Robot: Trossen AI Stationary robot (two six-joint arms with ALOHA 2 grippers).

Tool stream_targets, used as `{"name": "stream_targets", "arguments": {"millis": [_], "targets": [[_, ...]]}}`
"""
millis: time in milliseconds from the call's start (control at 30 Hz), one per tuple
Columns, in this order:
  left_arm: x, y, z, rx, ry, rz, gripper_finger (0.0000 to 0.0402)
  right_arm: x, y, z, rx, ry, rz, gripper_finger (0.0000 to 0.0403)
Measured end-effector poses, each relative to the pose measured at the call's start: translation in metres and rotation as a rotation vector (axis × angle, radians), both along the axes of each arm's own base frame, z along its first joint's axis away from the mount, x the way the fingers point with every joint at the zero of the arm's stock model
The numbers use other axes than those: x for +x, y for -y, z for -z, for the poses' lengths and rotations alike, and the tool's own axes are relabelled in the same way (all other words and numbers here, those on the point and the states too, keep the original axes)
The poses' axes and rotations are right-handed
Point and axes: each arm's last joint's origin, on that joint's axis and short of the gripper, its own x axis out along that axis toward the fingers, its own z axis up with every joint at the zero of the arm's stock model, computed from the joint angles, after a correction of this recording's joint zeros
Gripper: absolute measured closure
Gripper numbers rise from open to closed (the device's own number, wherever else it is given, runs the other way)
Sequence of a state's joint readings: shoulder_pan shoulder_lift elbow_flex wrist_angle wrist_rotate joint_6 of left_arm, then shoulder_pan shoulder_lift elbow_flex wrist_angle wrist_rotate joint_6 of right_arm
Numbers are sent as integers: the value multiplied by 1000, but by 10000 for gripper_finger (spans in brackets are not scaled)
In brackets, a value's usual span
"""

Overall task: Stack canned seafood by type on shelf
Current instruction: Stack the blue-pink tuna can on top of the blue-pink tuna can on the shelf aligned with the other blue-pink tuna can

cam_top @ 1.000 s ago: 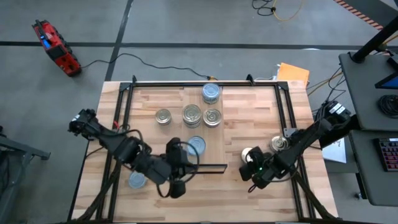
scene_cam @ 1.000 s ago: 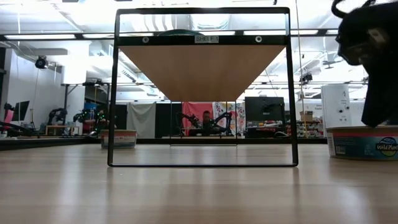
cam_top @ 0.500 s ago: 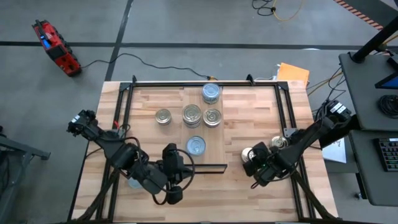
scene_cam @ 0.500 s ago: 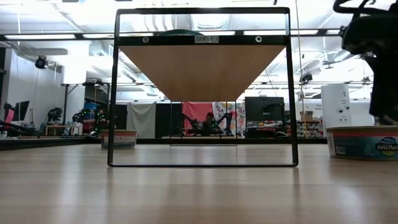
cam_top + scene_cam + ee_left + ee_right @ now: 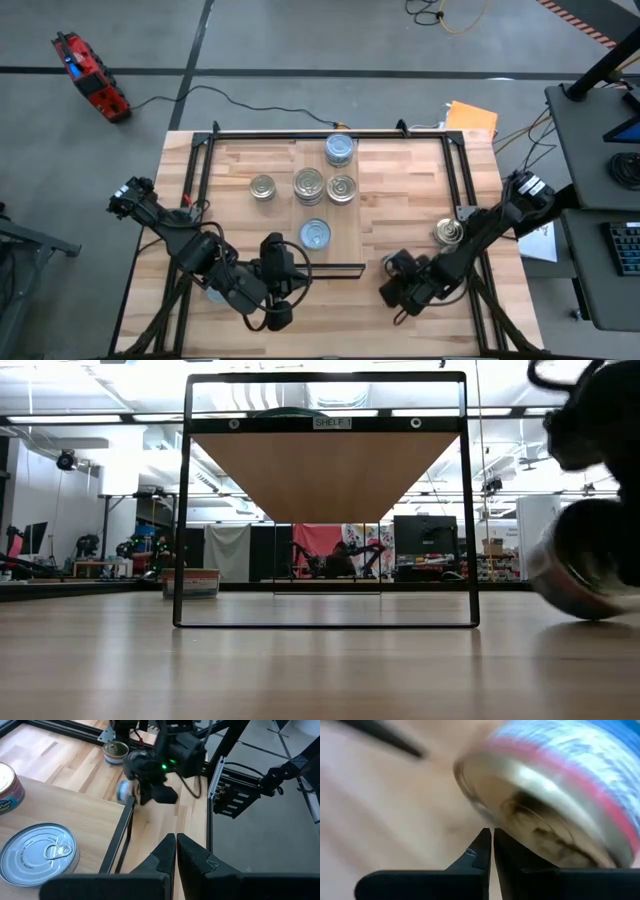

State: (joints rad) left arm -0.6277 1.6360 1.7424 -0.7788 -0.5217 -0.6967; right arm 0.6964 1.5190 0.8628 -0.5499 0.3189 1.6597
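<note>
Several canned seafood tins stand upright on the shelf (image 5: 290,215): a blue-topped one (image 5: 340,150), two ringed ones (image 5: 308,185) and a pale one (image 5: 315,234); a third ringed one stands on the table left of the shelf. Another tin (image 5: 447,232) stands on the table at the right. My right gripper (image 5: 491,842) is shut, low over the table right of the shelf's front edge, at a blue-and-red-labelled tin (image 5: 550,810) that is tipped and blurred (image 5: 585,575). My left gripper (image 5: 175,850) is shut on nothing, above the table near the shelf's front edge. My right gripper's shut fingertips (image 5: 485,845) stand at the rim of the tin's metal end face (image 5: 520,820), coming steeply from above. The tin is tilted off its base, its lower edge on the table (image 5: 575,610). Blur hides whether they touch.
The shelf's black frame (image 5: 185,500) rises on posts around the board. A pale tin (image 5: 210,293) lies mostly hidden under my left arm. Bare table shows between the two grippers, in front of the shelf.
My right gripper has gone toward the table's near edge and a little left, sinking. The tin that stood upright at the right has been tipped onto its edge and carried along. My left gripper shifted slightly toward the table's left, then kept still.
</note>
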Motion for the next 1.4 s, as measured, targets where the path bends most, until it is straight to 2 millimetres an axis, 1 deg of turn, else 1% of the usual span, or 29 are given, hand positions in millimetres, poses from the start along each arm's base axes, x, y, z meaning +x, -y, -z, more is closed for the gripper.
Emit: {"name": "stream_targets", "arguments": {"millis": [67, 133, 233, 333, 433, 533, 633, 700, 800, 867, 933, 1000, 1067, 1167, 1233, 1300, 1400], "targets": [[0, 0, 0, -1, 0, 0, 401, 9, -9, -7, 36, 57, -26, 390], [0, 0, 0, -1, -1, 0, 401, 14, -13, -14, 20, 66, -38, 390], [0, 0, 0, 0, -1, 0, 401, 14, -12, -26, -43, 32, -52, 390], [0, 0, 0, 3, -3, 1, 401, 10, -4, -40, -116, -26, -45, 390], [-1, 0, 1, 6, -8, 2, 401, 5, 1, -45, -182, -90, -35, 390], [-1, 0, 2, 8, -10, 2, 401, 3, 2, -48, -202, -111, -39, 390], [-1, 0, 2, 7, -9, 1, 401, 1, 4, -50, -225, -126, -87, 390], [-1, 0, 2, 6, -9, 1, 401, -1, 8, -57, -248, -136, -161, 390], [-1, 0, 2, 6, -9, 2, 401, -4, 18, -73, -236, -140, -353, 390], [-1, 0, 2, 9, -9, 4, 401, -7, 28, -86, -209, -141, -510, 390], [-1, 0, 2, 12, -9, 6, 401, -10, 39, -97, -211, -142, -707, 390], [-1, 0, 2, 16, -9, 8, 401, -14, 49, -105, -282, -136, -921, 390], [-1, 0, 2, 16, -10, 8, 401, -16, 57, -113, -351, -104, -1075, 390], [-1, 0, 2, 16, -9, 8, 401, -16, 65, -117, -401, -90, -1172, 389], [-1, 0, 2, 16, -9, 8, 401, -14, 69, -117, -399, -89, -1215, 384], [-1, 0, 2, 16, -9, 7, 401, -10, 74, -116, -363, -93, -1222, 368], [-1, 0, 1, 24, -4, -3, 401, -2, 80, -109, -304, -119, -1195, 326]]}}
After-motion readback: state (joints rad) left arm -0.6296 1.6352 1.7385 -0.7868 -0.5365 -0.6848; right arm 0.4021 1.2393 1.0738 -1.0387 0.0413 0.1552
